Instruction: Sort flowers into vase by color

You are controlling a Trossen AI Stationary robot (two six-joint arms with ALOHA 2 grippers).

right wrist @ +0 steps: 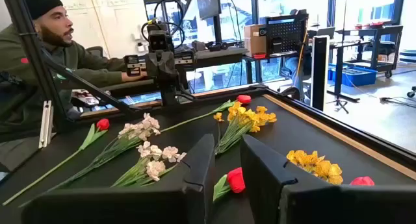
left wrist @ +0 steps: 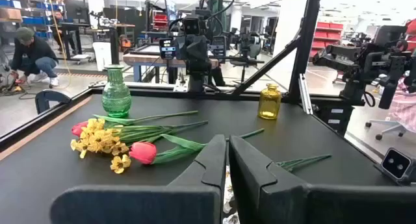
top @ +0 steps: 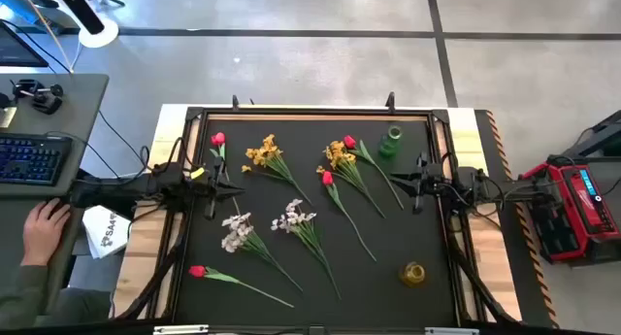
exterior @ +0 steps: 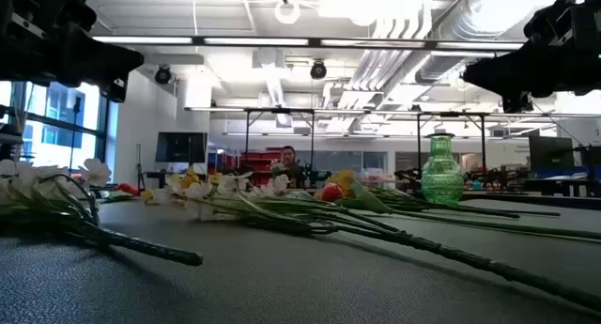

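Observation:
Several green-stemmed flowers lie flat on the black table. There is a red bud (top: pixel 217 139), a yellow cluster (top: pixel 262 152), a yellow cluster with a red bud (top: pixel 338 152), another red bud (top: pixel 327 178), two white sprays (top: pixel 236 228) (top: pixel 294 217) and a red bud (top: pixel 198 271) near the front. A green vase (top: pixel 390 143) stands far right and a yellow vase (top: pixel 413 274) near right. My left gripper (top: pixel 231 189) hovers shut at the table's left side. My right gripper (top: pixel 400 186) hovers open at the right side. Neither is on a flower.
A raised frame rail (top: pixel 310 112) runs round the black mat. A person's hand (top: pixel 44 228) rests by a keyboard (top: pixel 29 158) left of the table. A red device (top: pixel 577 204) sits to the right. Bare mat lies between the yellow vase and the flower stems.

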